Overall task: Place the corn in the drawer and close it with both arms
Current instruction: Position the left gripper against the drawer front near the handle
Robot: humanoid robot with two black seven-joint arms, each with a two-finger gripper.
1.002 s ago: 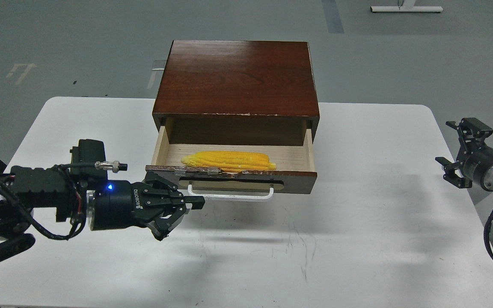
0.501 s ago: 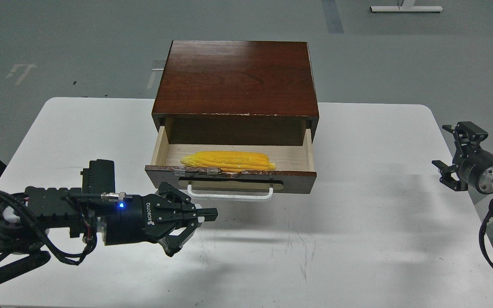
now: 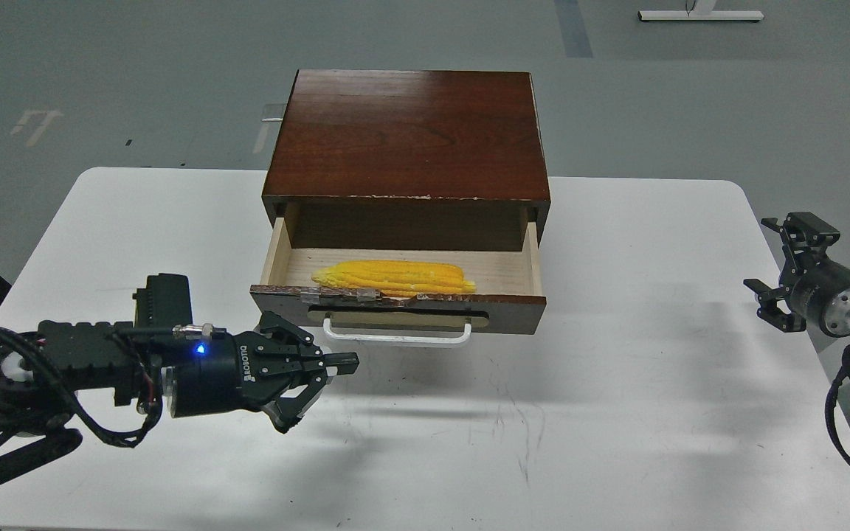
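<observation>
The yellow corn (image 3: 394, 276) lies lengthwise inside the open drawer (image 3: 521, 313), close behind its front panel. The drawer is pulled out of the dark brown cabinet (image 3: 406, 136), and its white handle (image 3: 395, 338) faces me. My left gripper (image 3: 324, 391) is closed and empty. It hovers over the table just left of and below the handle, not touching it. My right gripper (image 3: 763, 257) is open and empty at the table's right edge, far from the drawer.
The cabinet stands at the back middle of the white table (image 3: 617, 413). Grey floor lies beyond the table. A white stand base (image 3: 699, 15) is at the far back right.
My left gripper has dropped lower in front of the drawer, swung right, then eased back left. My right gripper has shifted slightly down. The corn and drawer have not moved.
</observation>
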